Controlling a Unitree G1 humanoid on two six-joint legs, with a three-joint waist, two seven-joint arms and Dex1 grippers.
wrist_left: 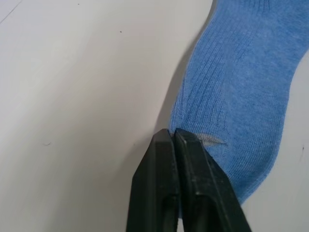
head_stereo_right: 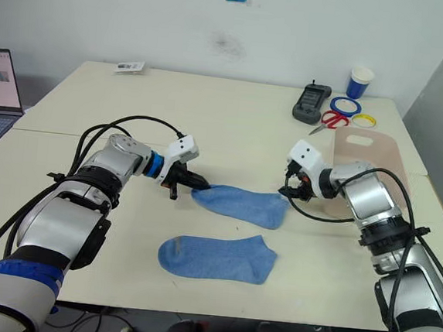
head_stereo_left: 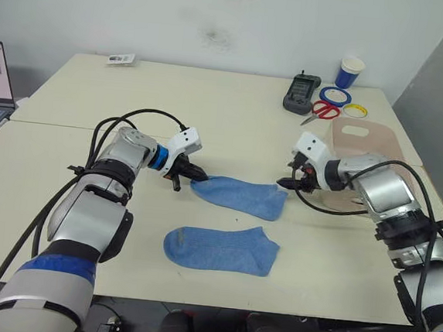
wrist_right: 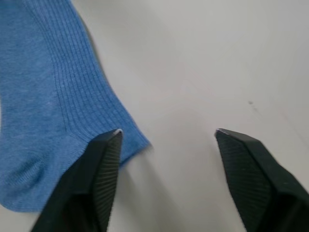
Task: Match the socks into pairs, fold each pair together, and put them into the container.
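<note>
risk – lopsided lift: the far blue sock [head_stereo_left: 242,196] was pinched at one end only; if the left arm had pulled up before the right one bit down, the cloth would likely have dragged or swung instead of moving flat.
risk – thin grip: the left gripper [wrist_left: 175,133] had just the edge of the cloth – a tug could have slipped it free.
risk – right miss: the right gripper [wrist_right: 166,133] straddled the sock's corner with one finger [wrist_right: 99,164] above the cloth and the other over bare table [head_stereo_left: 234,105]; closing there might have caught only a sliver or nothing.
left gripper: fingers pressed together, clamped on the toe-side end of the far blue sock, low at the table.
right gripper: spread wide, holding nothing, one pad above the sock's other end.
near blue sock [head_stereo_left: 220,250]: flat on the table, just in front of the far one, untouched, not overlapping it.
container [head_stereo_left: 366,151]: pale pink bin behind the right arm, near the table's right edge – contents could not be made out.
stage (judged): light blue pair being lined up, not yet stacked or folded.
</note>
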